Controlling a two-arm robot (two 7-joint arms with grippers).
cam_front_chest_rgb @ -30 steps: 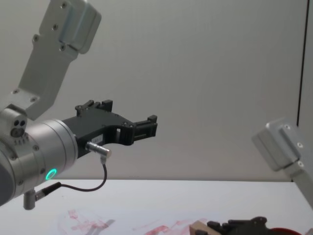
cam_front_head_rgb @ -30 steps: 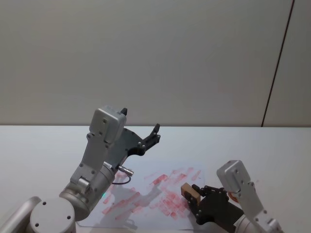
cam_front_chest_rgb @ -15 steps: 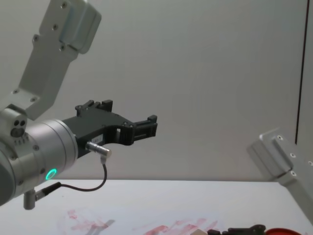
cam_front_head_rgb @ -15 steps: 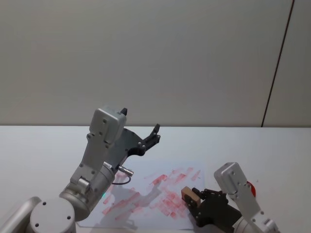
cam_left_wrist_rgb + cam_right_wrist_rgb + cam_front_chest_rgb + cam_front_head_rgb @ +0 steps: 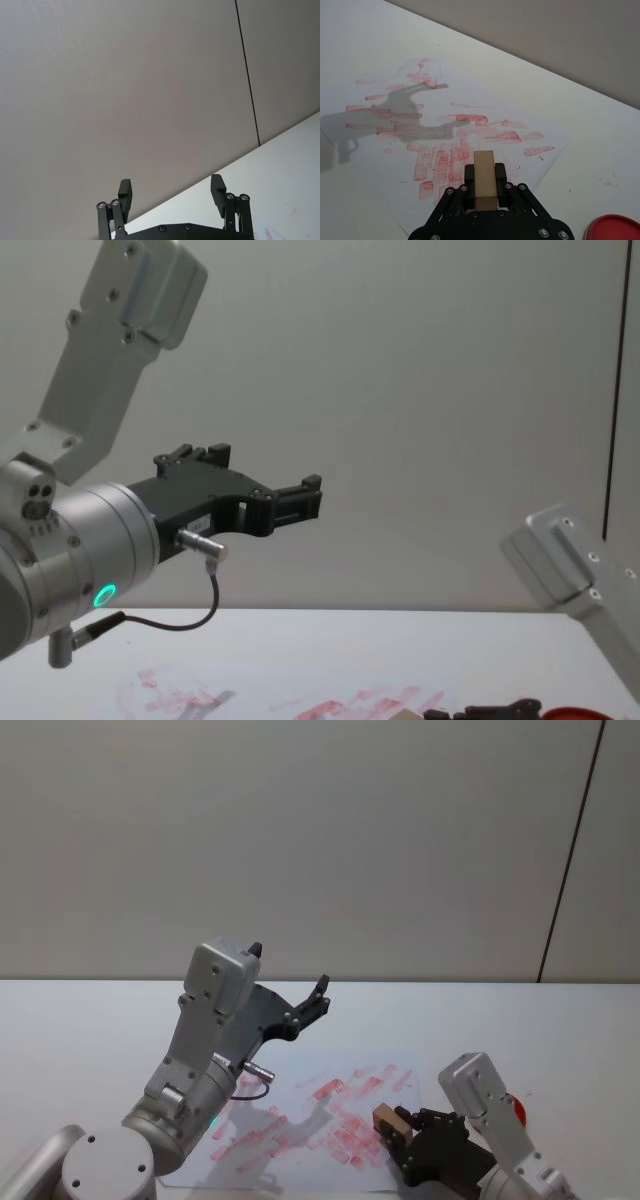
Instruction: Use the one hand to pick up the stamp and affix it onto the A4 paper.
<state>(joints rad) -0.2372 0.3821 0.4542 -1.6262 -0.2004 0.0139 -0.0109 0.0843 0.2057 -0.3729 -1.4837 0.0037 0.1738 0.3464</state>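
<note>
Head view: the right gripper [image 5: 398, 1132] has dropped over the last second, and the stamp [image 5: 391, 1121] has gone down with it, closer to the paper [image 5: 290, 1092]. The chest view agrees: the arm sits lower, and just a sliver of the stamp peeks over the bottom edge. From the right wrist, the fingers [image 5: 499, 175] are clamped on both sides of the stamp, which points at the dense red smears. I can't tell yet whether it's touching the sheet. That looks like the press coming in, with the ink pad [image 5: 612, 227] left off to the side. The left gripper [image 5: 171, 187] hasn't budged: it hangs high over the table with its fingers spread wide and holds nothing.
</note>
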